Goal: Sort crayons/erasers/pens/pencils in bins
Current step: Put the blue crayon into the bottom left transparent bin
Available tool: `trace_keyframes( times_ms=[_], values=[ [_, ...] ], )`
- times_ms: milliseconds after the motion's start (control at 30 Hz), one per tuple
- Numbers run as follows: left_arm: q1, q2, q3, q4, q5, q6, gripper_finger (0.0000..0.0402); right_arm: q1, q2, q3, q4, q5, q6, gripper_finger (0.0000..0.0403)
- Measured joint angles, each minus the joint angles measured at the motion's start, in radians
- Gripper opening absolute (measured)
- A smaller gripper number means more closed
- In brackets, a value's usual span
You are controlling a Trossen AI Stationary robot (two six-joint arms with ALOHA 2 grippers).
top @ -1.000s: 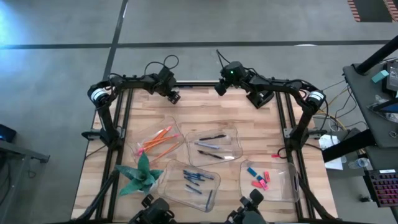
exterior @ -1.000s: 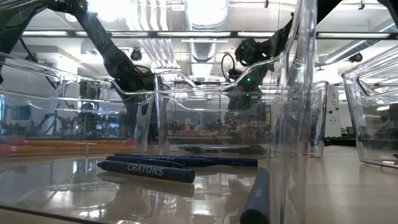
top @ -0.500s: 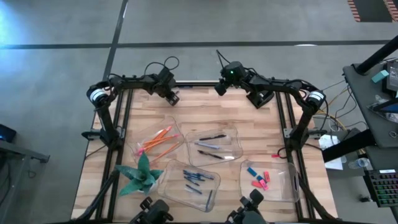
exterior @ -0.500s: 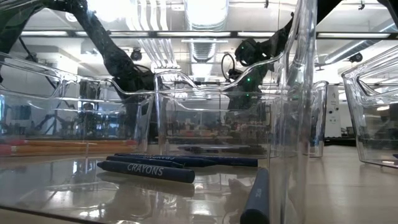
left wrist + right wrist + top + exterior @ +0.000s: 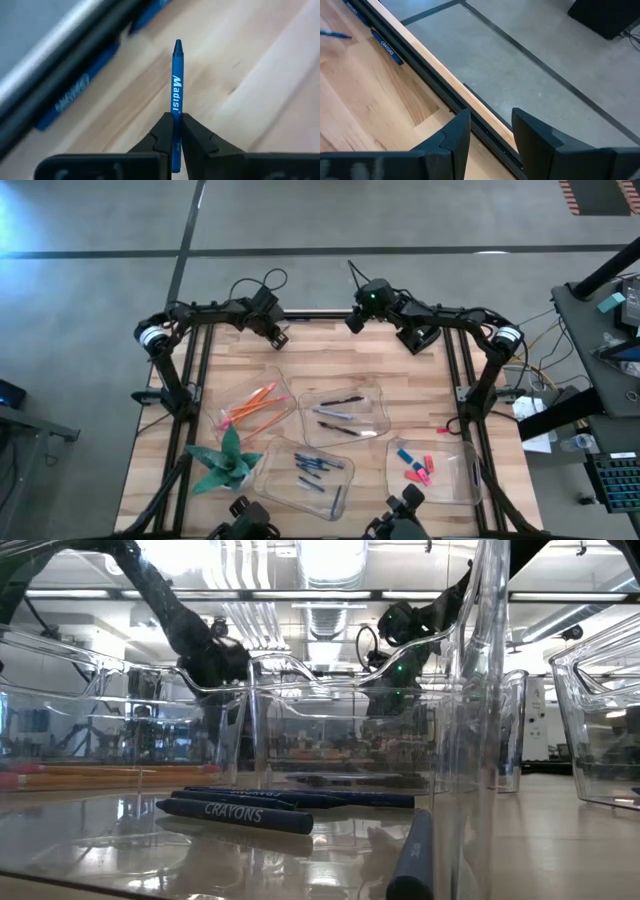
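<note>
Left hand (image 5: 175,131) is pinching a blue crayon (image 5: 176,85) btwn its 2 fingers, up at the far-left edge of the tabletop (image 5: 330,370); you can see the crayon sticking out past the fingertips w/ white lettering on it. Right hand (image 5: 490,127) sits at the far edge too, right of center, fingers spread w/ nothing btwn them, pointing out over the floor.

Your 4 bins, largest items first: pencils (image 5: 250,406) lie in the left bin (image 5: 283,385), orange and red, fanned out. Center bin (image 5: 380,395) holds dark sticks. Near-center bin (image 5: 275,488) holds more blue crayons (image 5: 318,470), same ones seen close up in the low view (image 5: 235,812). Right bin (image 5: 452,490) holds the erasers (image 5: 416,468), pink, red and blue. 1 small pink piece (image 5: 443,429) lies loose on the tabletop just beyond that bin.

Green paper plant (image 5: 222,462) stands near the left corner, beside the crayon bin.
</note>
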Motion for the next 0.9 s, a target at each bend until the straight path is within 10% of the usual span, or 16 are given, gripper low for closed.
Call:
trace_keyframes(
  times_ms=[533,900],
  values=[
    [-0.052,-0.223,-0.003,0.034,0.166,0.015,0.0005,0.000,-0.003,0.000,0.000,0.001,0.012,0.0137],
    [-0.346,-0.347,-0.008,0.033,0.196,0.014,0.0005,0.000,-0.003,0.000,0.000,0.000,0.011,0.0137]
  ],
)
